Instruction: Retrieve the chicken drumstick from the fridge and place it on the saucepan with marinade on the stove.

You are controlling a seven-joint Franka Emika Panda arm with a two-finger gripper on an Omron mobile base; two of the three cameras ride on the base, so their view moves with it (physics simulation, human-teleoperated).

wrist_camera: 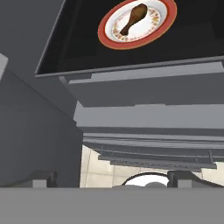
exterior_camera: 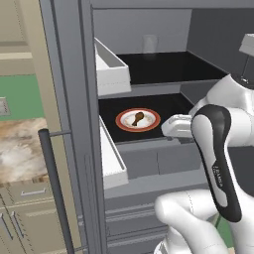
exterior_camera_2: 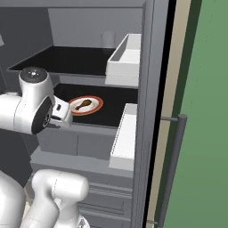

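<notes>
The fridge point(exterior_camera: 74, 99) stands open. On its lower dark shelf point(exterior_camera: 168, 106) lies the chicken drumstick point(exterior_camera: 137, 118) point(exterior_camera_2: 83, 104) point(wrist_camera: 134, 17), a brown-orange piece on a red-rimmed white plate point(exterior_camera: 121, 120) point(exterior_camera_2: 99, 104) point(wrist_camera: 105, 35). My gripper point(wrist_camera: 116, 179) is open, with nothing between its widely spread fingertips point(wrist_camera: 43, 179). My hand point(exterior_camera: 176, 126) point(exterior_camera_2: 60, 113) hovers at the shelf's front edge, just short of the plate and slightly below it. The saucepan, marinade and stove are out of view.
White door bins point(exterior_camera: 111, 67) point(exterior_camera_2: 127, 55) jut out from both open doors beside the shelves. A pale cup point(exterior_camera: 149, 43) point(exterior_camera_2: 108, 38) stands at the back of the upper shelf. Grey drawers point(exterior_camera: 149, 163) sit under the plate's shelf. A bar handle point(exterior_camera_2: 173, 164) runs down the right door.
</notes>
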